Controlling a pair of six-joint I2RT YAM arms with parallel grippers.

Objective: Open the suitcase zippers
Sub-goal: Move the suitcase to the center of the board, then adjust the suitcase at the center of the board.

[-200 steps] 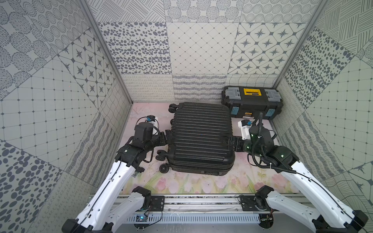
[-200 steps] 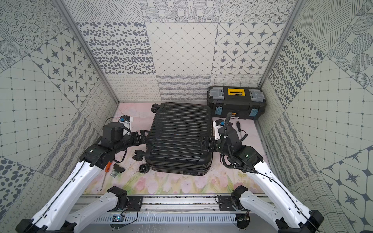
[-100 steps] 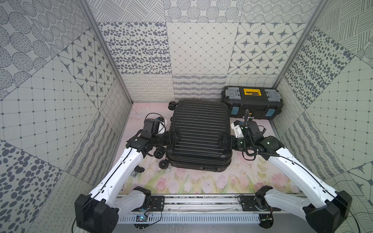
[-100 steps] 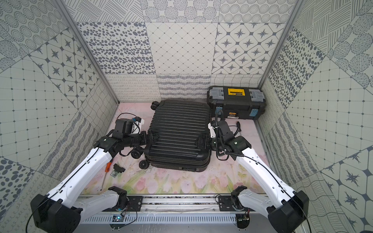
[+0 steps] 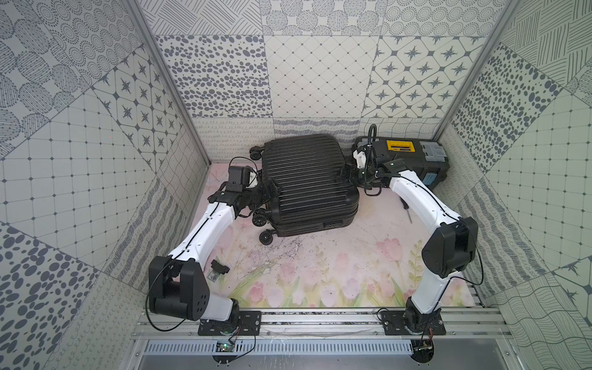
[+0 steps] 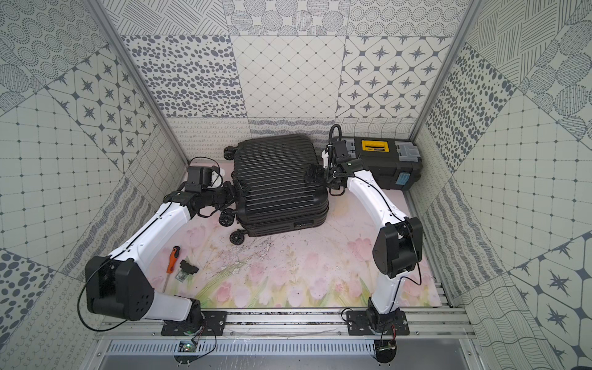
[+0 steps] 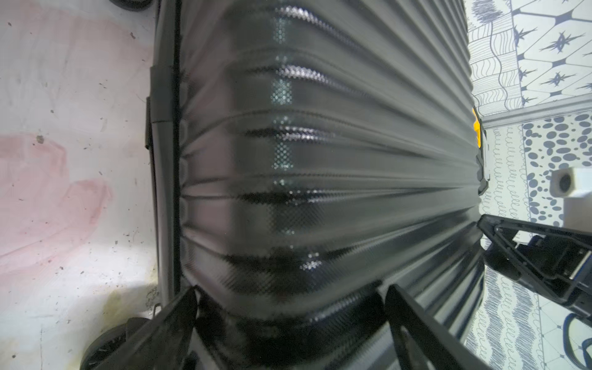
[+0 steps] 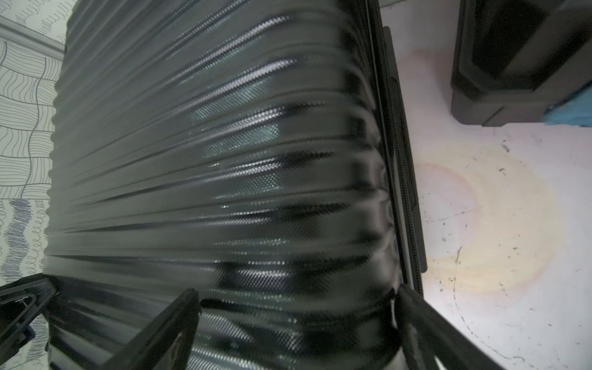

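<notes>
The black ribbed suitcase (image 5: 307, 179) (image 6: 275, 179) sits near the back wall, its spinner wheels to the left and its top face tipped toward the camera. My left gripper (image 5: 270, 189) (image 6: 235, 189) presses, jaws wide open, against the wheel-side edge of the upper shell. My right gripper (image 5: 344, 171) (image 6: 312, 173) presses against the opposite edge. In the wrist views the suitcase shell (image 7: 320, 160) (image 8: 224, 160) fills the space between each pair of fingers, left gripper (image 7: 288, 291) and right gripper (image 8: 294, 294). The zippers show as a dark track (image 7: 175, 160) (image 8: 397, 160) along the side seam. No pull is clearly visible.
A black toolbox (image 5: 410, 157) (image 6: 384, 160) with a yellow handle stands right behind my right wrist. An orange screwdriver (image 6: 173, 259) and a small black part (image 5: 221, 267) lie near the left arm. A dark tool (image 5: 405, 209) lies under the right arm.
The suitcase has moved a little farther toward the back wall between both grippers. Both arms have stretched forward and their jaws have narrowed slightly onto its edges.
</notes>
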